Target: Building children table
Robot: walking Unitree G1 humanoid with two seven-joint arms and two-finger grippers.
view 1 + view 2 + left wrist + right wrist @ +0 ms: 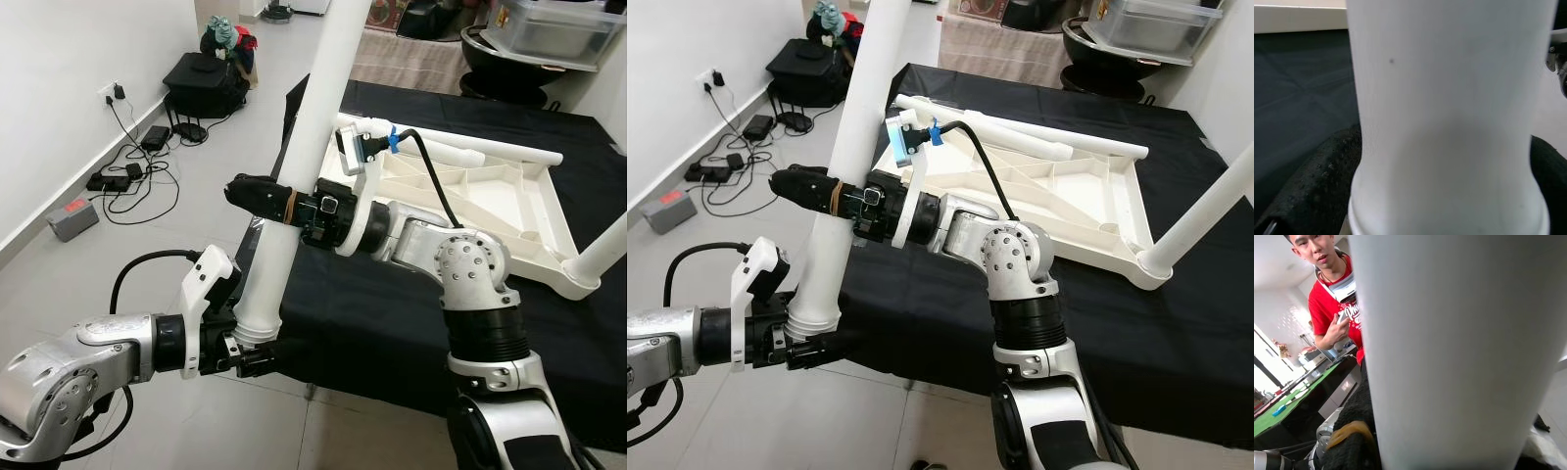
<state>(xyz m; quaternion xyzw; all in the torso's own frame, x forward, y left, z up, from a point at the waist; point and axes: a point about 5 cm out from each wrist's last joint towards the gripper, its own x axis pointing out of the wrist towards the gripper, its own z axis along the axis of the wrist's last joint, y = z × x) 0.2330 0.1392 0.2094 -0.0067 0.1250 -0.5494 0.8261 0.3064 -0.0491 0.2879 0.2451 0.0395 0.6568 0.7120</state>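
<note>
A long white table leg stands tilted in front of me, its flanged lower end near the floor side of the table. My left gripper is shut on that lower end. My right gripper is shut on the leg's middle, its black fingers reaching past it. The leg sits between the left fingers in the left wrist view and looms close in the right wrist view. The white tabletop lies upside down on the black-covered table, with one leg fitted at its right corner and another lying along its far edge.
On the floor at left lie a black bag, cables with adapters and a grey box. A black tub and a clear bin stand behind the table. A person in a red shirt stands nearby.
</note>
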